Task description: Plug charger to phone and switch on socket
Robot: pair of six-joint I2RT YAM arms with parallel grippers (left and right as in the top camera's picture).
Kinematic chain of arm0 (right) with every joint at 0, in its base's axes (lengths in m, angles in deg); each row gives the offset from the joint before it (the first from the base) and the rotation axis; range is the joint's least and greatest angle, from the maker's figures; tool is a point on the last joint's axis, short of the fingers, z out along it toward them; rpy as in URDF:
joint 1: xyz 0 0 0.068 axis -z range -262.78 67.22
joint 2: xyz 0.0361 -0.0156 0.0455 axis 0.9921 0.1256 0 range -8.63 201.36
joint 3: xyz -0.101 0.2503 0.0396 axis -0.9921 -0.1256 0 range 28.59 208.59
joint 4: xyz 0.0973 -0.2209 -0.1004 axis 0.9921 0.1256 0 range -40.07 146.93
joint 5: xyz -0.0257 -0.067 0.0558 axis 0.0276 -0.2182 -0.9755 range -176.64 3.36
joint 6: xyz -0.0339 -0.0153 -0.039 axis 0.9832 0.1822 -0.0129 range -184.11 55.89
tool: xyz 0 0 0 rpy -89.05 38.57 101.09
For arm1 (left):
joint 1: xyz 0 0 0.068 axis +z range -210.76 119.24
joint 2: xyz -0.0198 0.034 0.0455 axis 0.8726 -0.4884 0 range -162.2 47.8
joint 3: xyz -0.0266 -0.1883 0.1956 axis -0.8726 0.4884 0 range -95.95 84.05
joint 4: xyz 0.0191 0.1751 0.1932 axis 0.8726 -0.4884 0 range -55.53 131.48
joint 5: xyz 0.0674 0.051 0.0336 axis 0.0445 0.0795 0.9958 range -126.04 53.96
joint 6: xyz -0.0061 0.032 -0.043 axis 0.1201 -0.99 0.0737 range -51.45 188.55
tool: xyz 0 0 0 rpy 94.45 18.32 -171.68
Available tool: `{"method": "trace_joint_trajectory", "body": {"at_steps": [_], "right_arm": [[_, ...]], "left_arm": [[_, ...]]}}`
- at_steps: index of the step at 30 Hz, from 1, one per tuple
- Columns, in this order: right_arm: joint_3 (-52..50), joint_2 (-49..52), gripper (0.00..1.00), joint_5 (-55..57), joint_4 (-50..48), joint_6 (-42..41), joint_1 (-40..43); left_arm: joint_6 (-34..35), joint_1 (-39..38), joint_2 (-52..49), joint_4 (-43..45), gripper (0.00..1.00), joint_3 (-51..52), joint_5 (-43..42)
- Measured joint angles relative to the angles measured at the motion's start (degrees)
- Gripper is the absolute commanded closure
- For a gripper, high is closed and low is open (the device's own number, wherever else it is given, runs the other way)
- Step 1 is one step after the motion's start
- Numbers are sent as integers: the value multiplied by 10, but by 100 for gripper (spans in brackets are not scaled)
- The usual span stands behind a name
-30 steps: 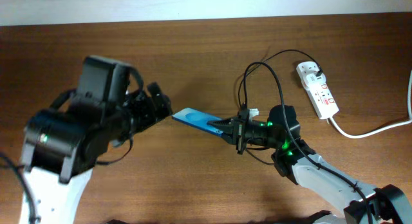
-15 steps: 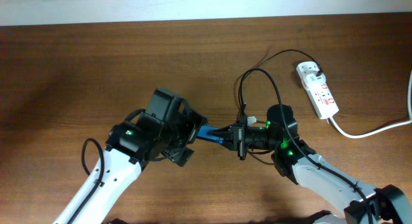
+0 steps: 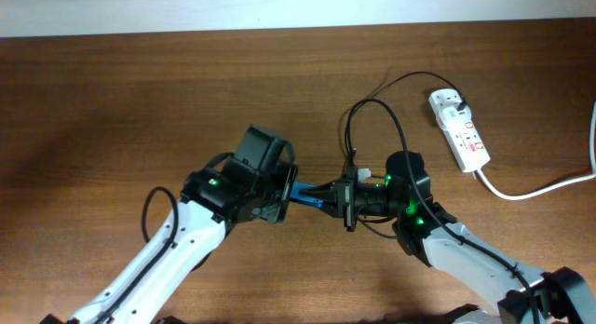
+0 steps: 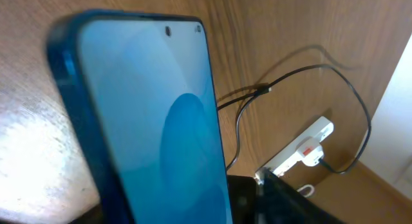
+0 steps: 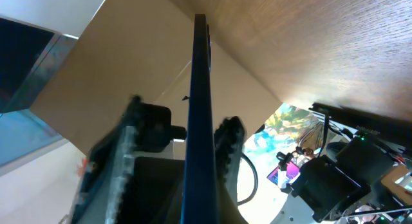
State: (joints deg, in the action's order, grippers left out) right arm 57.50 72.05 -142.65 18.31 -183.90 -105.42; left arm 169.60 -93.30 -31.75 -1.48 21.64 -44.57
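Observation:
The phone [image 3: 309, 195] is held off the table, on edge, between my two grippers. Its blue screen fills the left wrist view [image 4: 154, 127], and it shows edge-on in the right wrist view [image 5: 197, 108]. My right gripper [image 3: 333, 195] is shut on its right end. My left gripper [image 3: 282, 194] is at its left end with its jaws spread on either side of it. The charger cable [image 3: 402, 128] runs along the table behind the right gripper to its plug head [image 3: 459, 107] in the socket [image 3: 463, 133]. The cable [image 4: 360, 108] and socket [image 4: 299, 147] also show in the left wrist view.
The socket's thick white cord [image 3: 540, 186] runs off the right edge of the wooden table [image 3: 140, 91]. A thin cable end [image 4: 265, 90] lies on the wood beyond the phone.
My left arm has swung in from the far left to the phone's left end, most of it in the first half second. The right gripper and the phone have barely moved.

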Motion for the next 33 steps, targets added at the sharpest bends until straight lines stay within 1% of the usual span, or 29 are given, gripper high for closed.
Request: {"method": "trace_joint_trajectory", "body": {"at_steps": [2,5,8,9,10,12,13,14,15,17,20,21,22,23,24,27,29,30,31,33], "right_arm": [[11,0,96,0,0,0,0],[16,0,96,7,0,-2,3],[21,-1,96,12,0,-2,9],[21,-1,96,13,0,-2,9],[21,-1,96,14,-1,-1,9],[21,-1,96,16,-1,-1,9],[21,-1,93,17,-1,-1,9],[21,-1,84,17,-1,-1,9],[21,-1,81,17,-2,-1,9],[21,-1,81,11,-2,-1,8],[22,-1,78,15,0,-2,8],[22,-1,63,14,-1,-2,8],[22,-1,57,13,0,-2,7],[22,-1,54,8,-2,0,7],[22,-2,49,4,-4,0,6],[22,-2,35,0,-5,0,6],[22,-2,33,-1,-5,1,6],[22,-2,32,-1,-5,3,6],[22,-2,28,-1,-5,16,6],[22,-2,14,9,-5,106,6]], "left_arm": [[1,-6,-7,4,72,0,2],[20,-5,-7,20,85,0,7],[35,-4,-7,39,90,0,12],[36,-4,-7,43,96,0,12],[36,-4,-7,46,100,1,13],[40,-4,-7,48,100,1,14],[41,-4,-7,48,100,1,15],[42,-4,-7,49,100,1,15],[43,-4,-7,49,100,1,15],[37,-5,-7,40,100,1,13],[53,-3,-7,53,100,2,15],[53,-2,-7,51,100,2,14],[51,0,-7,50,100,2,13],[45,3,-7,46,100,2,10],[35,10,-7,34,100,3,9],[-35,57,-7,31,100,4,6],[-96,99,-7,31,100,4,-1],[-140,121,-7,31,100,4,-12],[-185,143,-7,31,100,4,-24],[-288,199,-7,31,100,4,-67]]}}
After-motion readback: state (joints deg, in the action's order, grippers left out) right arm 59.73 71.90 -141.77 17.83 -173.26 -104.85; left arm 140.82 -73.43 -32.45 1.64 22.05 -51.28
